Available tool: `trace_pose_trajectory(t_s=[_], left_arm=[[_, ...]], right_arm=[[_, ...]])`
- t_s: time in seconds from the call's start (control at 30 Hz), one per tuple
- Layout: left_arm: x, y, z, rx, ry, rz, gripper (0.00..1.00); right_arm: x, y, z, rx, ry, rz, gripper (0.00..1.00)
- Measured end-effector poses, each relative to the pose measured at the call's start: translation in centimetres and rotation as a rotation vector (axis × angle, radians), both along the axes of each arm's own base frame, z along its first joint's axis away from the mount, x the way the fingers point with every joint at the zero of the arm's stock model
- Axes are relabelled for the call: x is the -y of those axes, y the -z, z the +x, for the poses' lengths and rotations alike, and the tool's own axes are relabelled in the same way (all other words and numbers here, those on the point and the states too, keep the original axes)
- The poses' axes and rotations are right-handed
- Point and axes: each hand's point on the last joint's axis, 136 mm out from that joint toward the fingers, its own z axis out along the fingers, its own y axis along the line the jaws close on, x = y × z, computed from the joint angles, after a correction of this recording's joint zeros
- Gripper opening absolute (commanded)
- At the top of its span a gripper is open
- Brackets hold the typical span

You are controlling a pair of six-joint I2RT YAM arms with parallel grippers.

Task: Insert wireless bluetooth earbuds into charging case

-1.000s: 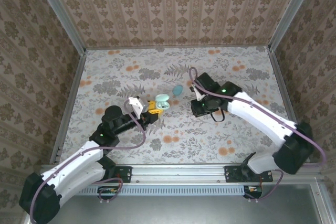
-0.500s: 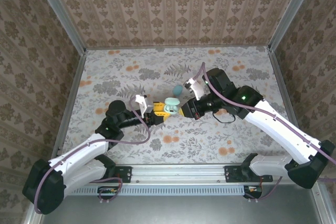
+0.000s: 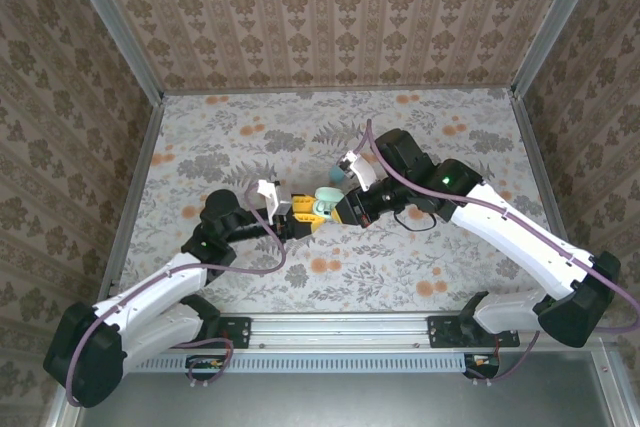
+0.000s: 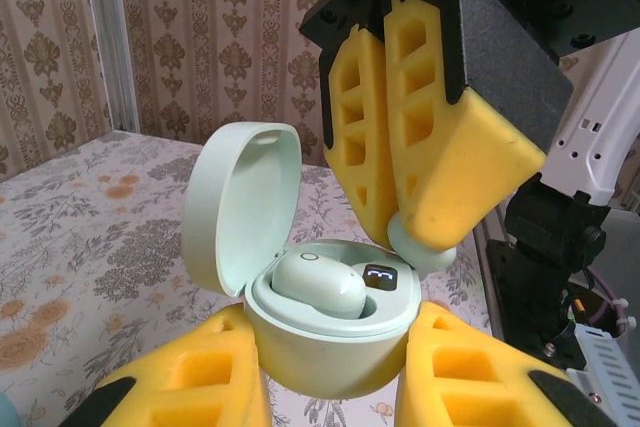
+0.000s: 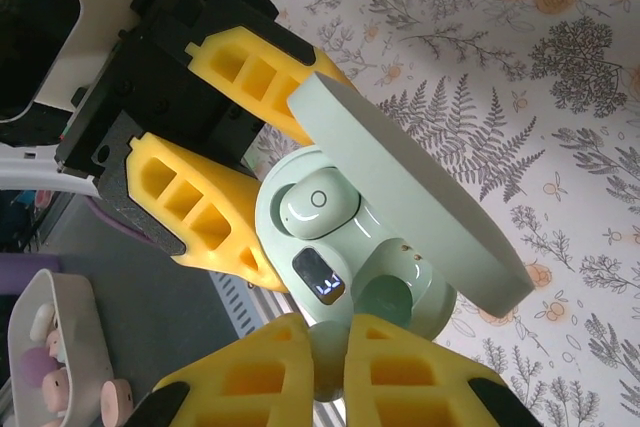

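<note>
Mint case [image 4: 330, 342] in left claw [image 4: 334, 387], right claw's [image 4: 402, 229] earbud [image 4: 422, 252]

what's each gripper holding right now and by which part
Left gripper: open mint-green oval charging case, by the sides of its base. Right gripper: small mint-green rounded earbud, pinched by its top.

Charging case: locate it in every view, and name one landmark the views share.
Top external: the charging case sits mid-table, between the two arms' tips.
Left wrist: low centre, lid open, under an earbud pinched by the right gripper.
Right wrist: centre, lid swung open to the right.
Shared landmark: the left gripper's fingers, yellow, clamping the case.
</note>
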Motion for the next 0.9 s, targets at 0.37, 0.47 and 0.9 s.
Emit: trace_pose_trajectory(t_s=[0.37,0.47,0.9], left_arm=[[0.0,-0.1,-0.1,0.003,0.010,-0.003,0.00],[0.1,-0.1,-0.2,0.003,0.016,-0.003,0.00],[0.1,-0.1,-0.5,-0.010,0.030,-0.005,0.00]], right_arm=[[0.0,-1.1,0.0,0.027,0.001,0.024,0.10],[-0.1,-1.5,0.1,0.039,0.004,0.040,0.10],[-0.5,-1.5,0.6,0.055,0.008,0.060,0.10]])
